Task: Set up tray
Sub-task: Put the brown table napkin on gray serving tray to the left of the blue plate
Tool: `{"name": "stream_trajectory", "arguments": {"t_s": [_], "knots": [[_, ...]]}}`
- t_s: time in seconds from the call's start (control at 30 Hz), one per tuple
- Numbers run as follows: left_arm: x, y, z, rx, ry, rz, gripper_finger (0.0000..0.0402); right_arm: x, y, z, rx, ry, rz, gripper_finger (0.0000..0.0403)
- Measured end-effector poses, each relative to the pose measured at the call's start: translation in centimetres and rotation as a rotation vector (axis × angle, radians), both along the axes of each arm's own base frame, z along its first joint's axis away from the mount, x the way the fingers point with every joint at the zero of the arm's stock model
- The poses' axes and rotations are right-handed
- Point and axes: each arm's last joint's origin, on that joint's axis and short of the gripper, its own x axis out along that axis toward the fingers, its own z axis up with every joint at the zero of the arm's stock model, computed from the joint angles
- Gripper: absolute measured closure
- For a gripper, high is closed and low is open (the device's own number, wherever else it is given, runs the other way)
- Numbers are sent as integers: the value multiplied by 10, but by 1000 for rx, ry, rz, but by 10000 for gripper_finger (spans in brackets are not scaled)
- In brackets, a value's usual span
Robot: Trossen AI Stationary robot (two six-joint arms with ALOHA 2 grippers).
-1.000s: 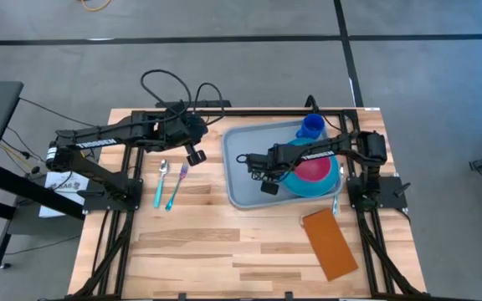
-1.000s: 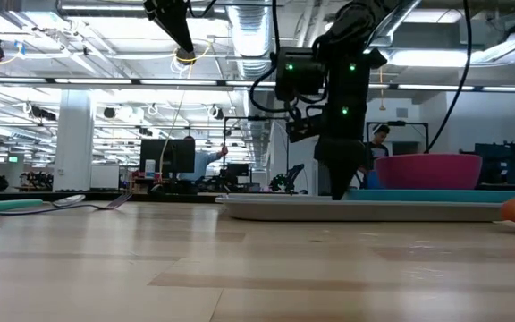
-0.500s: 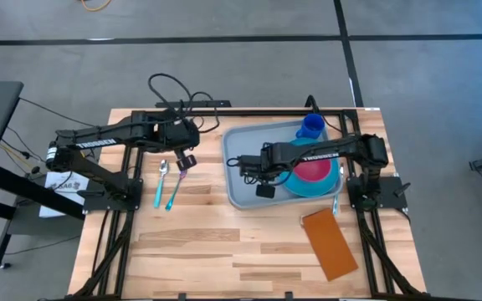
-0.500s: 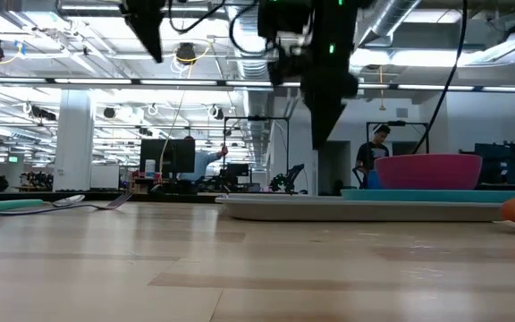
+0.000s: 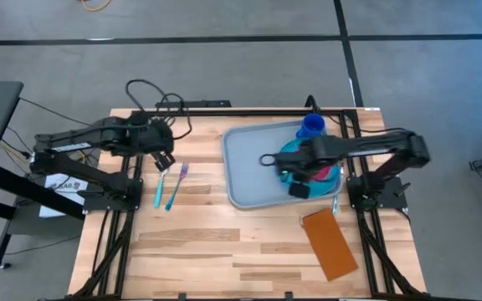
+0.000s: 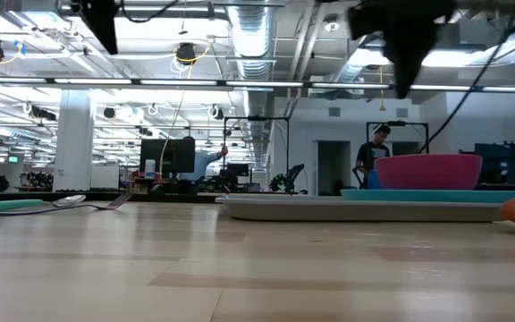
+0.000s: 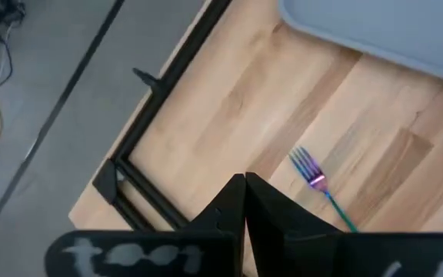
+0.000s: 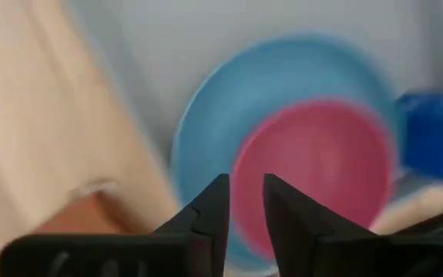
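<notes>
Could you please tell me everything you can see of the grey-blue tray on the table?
The tray is a wide, light grey-blue rectangle with rounded corners and a low raised rim, plastic by its look. It lies flat on the wooden table, toward the right arm's side. Its left part is bare; on its right part rests a round light-blue plate carrying a pink bowl, with a blue cup at the far corner. The right gripper hovers above the plate without touching the tray.

I note a light grey-blue tray (image 5: pixel 249 163) on a pale wood-grain counter (image 5: pixel 224 242). I see a light-blue plate (image 5: pixel 287 159), pink bowl (image 5: pixel 329 173), deep blue cup (image 5: pixel 311 126), brown-orange napkin (image 5: pixel 330 243), teal-handled spoon (image 5: pixel 161 184), and an iridescent purple-tined fork (image 7: pixel 319 187).
</notes>
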Motion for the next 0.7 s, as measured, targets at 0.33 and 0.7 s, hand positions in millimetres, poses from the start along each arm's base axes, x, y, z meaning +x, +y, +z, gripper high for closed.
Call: {"name": "stream_trajectory", "arguments": {"t_s": [0.33, 0.7], "knots": [[-3, -12, -38, -12, -209, -52, 401, -60, 36, -29, 295, -176, -23, 263], [22, -15, -94, -41, -247, -83, 401, -87, 80, -81, 298, -2, 17, 195]]}}
